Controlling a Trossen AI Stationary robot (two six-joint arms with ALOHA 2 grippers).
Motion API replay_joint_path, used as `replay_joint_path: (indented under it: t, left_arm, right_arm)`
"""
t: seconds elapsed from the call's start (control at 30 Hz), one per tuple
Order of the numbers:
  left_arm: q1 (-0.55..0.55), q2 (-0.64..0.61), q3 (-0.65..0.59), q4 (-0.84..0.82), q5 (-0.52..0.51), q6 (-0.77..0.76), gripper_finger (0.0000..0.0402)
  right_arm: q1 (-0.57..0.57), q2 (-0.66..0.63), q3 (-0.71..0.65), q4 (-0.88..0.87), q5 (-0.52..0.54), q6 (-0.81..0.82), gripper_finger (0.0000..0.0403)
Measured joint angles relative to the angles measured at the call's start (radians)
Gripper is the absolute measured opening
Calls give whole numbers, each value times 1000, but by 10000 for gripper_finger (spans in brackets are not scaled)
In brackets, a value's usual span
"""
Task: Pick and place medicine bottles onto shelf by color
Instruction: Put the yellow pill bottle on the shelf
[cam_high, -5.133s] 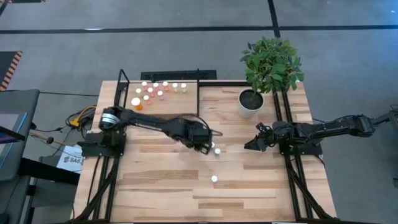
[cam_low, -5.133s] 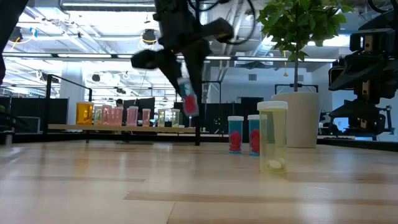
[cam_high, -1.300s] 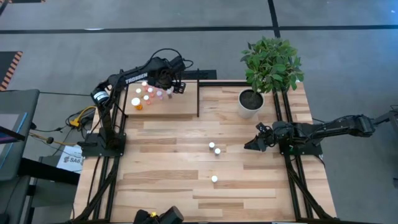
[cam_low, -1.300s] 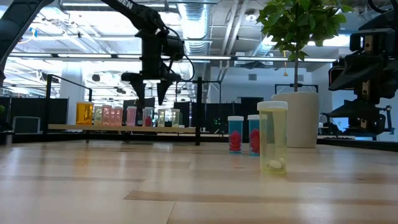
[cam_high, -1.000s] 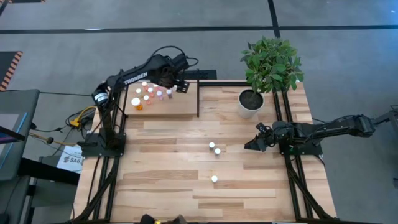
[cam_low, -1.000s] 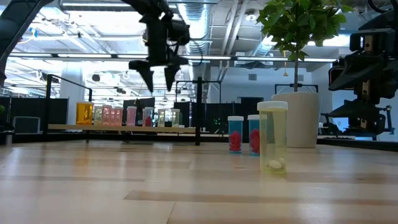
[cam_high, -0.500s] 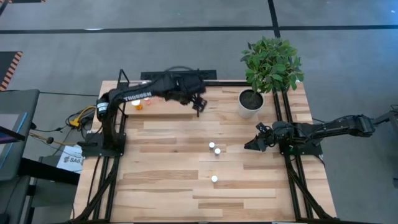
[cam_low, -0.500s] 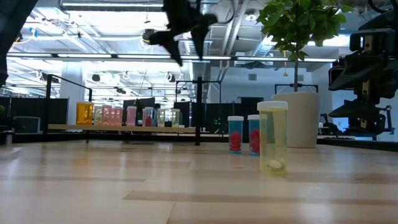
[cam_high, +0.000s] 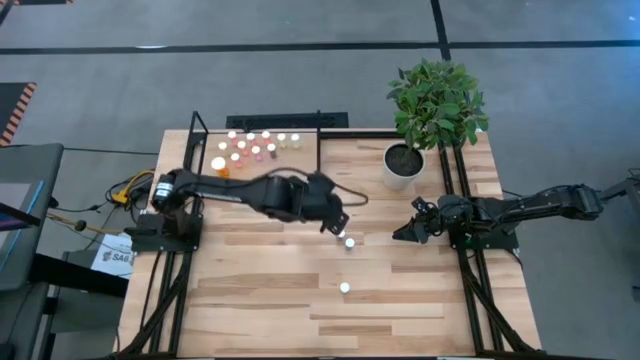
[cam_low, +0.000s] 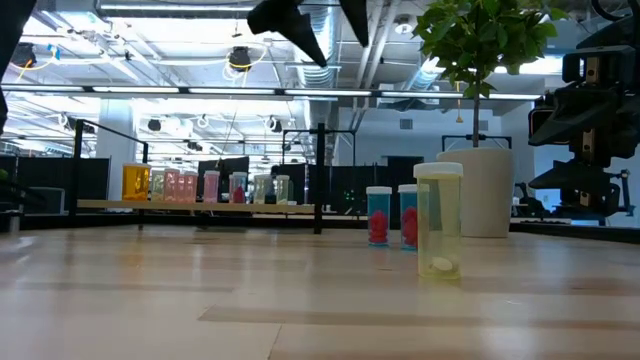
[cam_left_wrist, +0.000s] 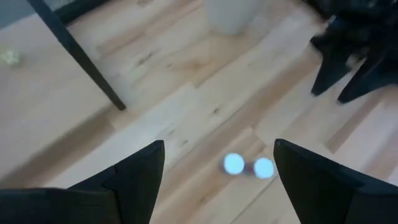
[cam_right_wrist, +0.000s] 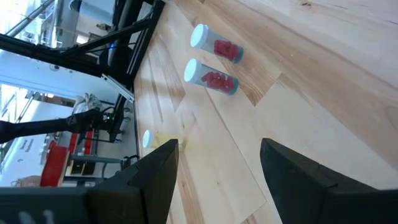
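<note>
My left gripper (cam_high: 335, 224) hangs open and empty above the middle of the table, just on the far side of two white-capped bottles with red contents (cam_high: 345, 239). They stand side by side and also show in the left wrist view (cam_left_wrist: 249, 166) and the low view (cam_low: 392, 216). A yellowish bottle (cam_high: 344, 287) stands nearer the front edge and is the closest one in the low view (cam_low: 438, 220). The shelf (cam_high: 275, 170) at the far left carries several bottles (cam_high: 250, 146) in rows. My right gripper (cam_high: 405, 232) waits open and low at the table's right side.
A white plant pot (cam_high: 402, 165) with a leafy plant stands at the far right. The shelf's black upright rod (cam_left_wrist: 81, 59) stands between the shelf and the middle of the table. My right arm (cam_left_wrist: 351, 56) lies low, to the right of the two bottles.
My left gripper has risen from over the shelf's bottles and swung toward the table's right and near side. It now hangs high over the two bottles in the middle. It is now open and empty. The bottles have not moved.
</note>
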Motion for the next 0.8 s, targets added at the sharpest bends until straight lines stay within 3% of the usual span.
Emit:
replay_joint_path:
  t: [0.43,0.63,0.8]
  left_arm:
    - [-127,159,-1,151,70,-151,288]
    - [-194,178,-2,217,85,-97,288]
    - [-252,178,-2,247,27,-37,288]
  right_arm:
    - [0,1,0,0,0,0,249]
    - [0,2,0,1,0,0,249]
    - [0,2,0,1,0,0,249]
